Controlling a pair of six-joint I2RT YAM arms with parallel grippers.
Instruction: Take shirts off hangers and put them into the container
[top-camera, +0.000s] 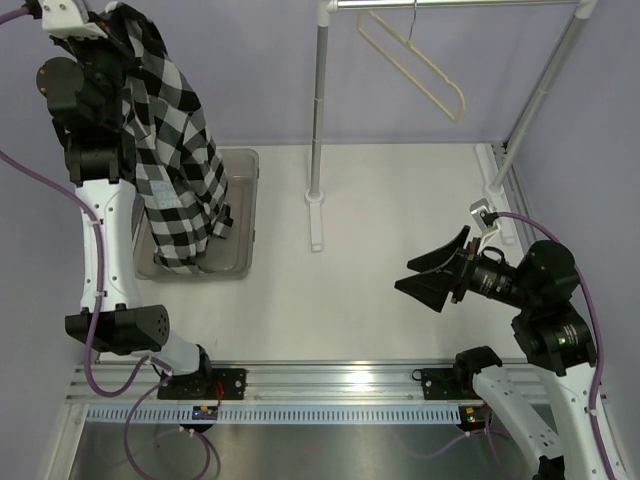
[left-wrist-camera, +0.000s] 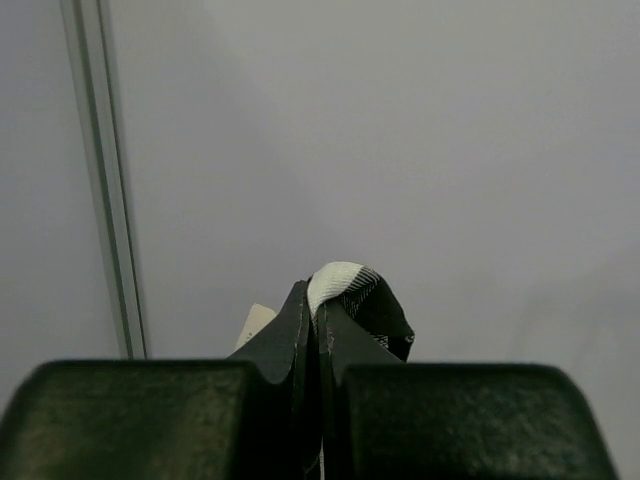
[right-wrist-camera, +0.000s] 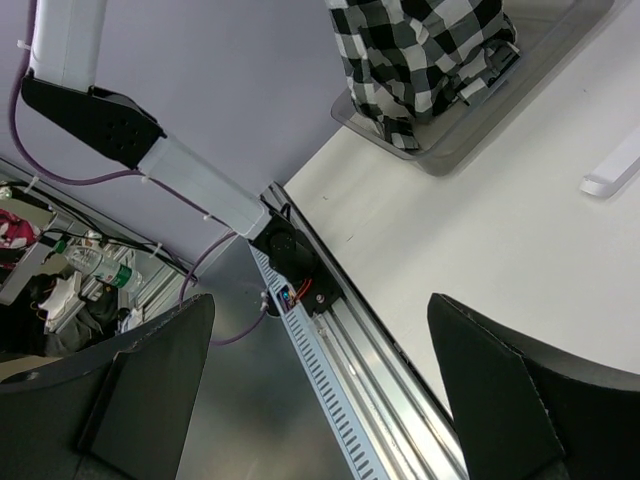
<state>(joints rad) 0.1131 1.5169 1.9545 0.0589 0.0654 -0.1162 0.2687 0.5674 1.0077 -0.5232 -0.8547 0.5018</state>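
Left gripper (left-wrist-camera: 318, 322) clamped on checked shirt (top-camera: 178, 150), hem down in grey container (top-camera: 247, 200), right gripper (top-camera: 435, 268) spread wide (holding nothing), cream hanger (top-camera: 420, 70) on rail (top-camera: 450, 4)

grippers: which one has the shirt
The left gripper, shut on the checked shirt hanging over the container; the right gripper is open and empty.

Counter layout
White counter (top-camera: 390, 300) carries the bin (top-camera: 249, 190) at left and rack feet (top-camera: 316, 225) at centre and right.
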